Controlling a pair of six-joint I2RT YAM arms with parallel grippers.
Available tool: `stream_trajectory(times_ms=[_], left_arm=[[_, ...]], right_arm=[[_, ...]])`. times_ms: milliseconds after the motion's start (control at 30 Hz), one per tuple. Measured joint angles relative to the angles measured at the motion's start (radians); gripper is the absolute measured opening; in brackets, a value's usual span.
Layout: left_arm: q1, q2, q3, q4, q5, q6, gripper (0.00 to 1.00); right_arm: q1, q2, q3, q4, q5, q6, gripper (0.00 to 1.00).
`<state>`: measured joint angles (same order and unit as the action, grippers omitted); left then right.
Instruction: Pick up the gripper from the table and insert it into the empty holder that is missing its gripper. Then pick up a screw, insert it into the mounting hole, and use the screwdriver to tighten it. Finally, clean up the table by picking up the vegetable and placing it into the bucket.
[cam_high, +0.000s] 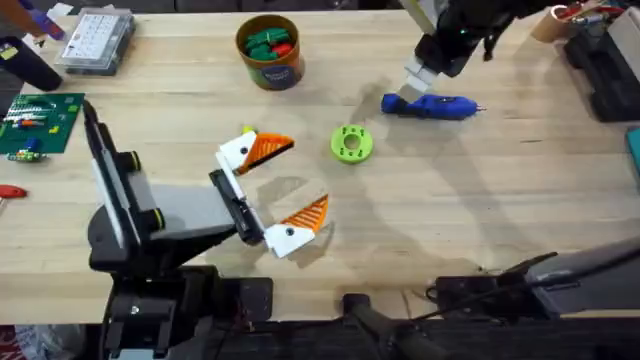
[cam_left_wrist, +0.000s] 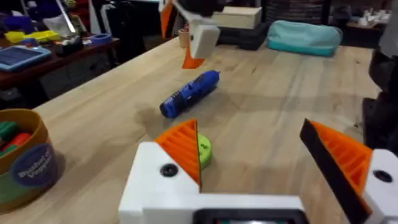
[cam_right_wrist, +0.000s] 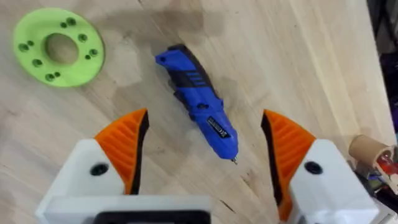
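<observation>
The table (cam_high: 480, 215) spread wide and pale beneath both arms, most of its planks bare. The left gripper (cam_high: 281, 189) hung over the middle with its jaws spread and nothing between them, apparently parked there to leave the far side free. The right gripper (cam_right_wrist: 203, 149) was poised above the screwdriver (cam_right_wrist: 199, 112), its orange pads (cam_right_wrist: 124, 146) released and set apart on either side of the blue body, so a straight descent would probably straddle the tool. The bucket (cam_high: 269, 50) stood near the far edge, well apart from the grippers, already holding green and red toy pieces (cam_high: 270, 43) (whether the yellow vegetable was among them, I could not tell). The screwdriver lay flat on the wood, untouched, its thin metal tip pointing away from the lime-green ring (cam_high: 351, 143), which sat near it, between the two grippers.
</observation>
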<state>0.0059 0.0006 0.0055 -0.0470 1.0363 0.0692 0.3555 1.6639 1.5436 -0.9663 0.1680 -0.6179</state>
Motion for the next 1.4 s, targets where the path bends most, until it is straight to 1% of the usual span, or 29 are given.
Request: stream_trajectory(times_ms=[33,100,200,1400], left_arm=[[0.000,0.000,0.000,0.044,-0.016,-0.039,0.986],[0.000,0.000,0.000,0.066,-0.021,-0.057,0.986],[0.000,0.000,0.000,0.066,-0.027,-0.074,0.986],[0.000,0.000,0.000,0.066,-0.027,-0.074,0.986]], right_arm=[[0.012,-0.032,0.000,-0.011,0.000,0.011,0.998],[0.017,-0.047,0.000,-0.018,0.000,0.014,0.997],[0.025,-0.065,0.000,-0.027,0.000,0.017,0.997],[0.025,-0.065,0.000,-0.027,0.000,0.017,0.997]])
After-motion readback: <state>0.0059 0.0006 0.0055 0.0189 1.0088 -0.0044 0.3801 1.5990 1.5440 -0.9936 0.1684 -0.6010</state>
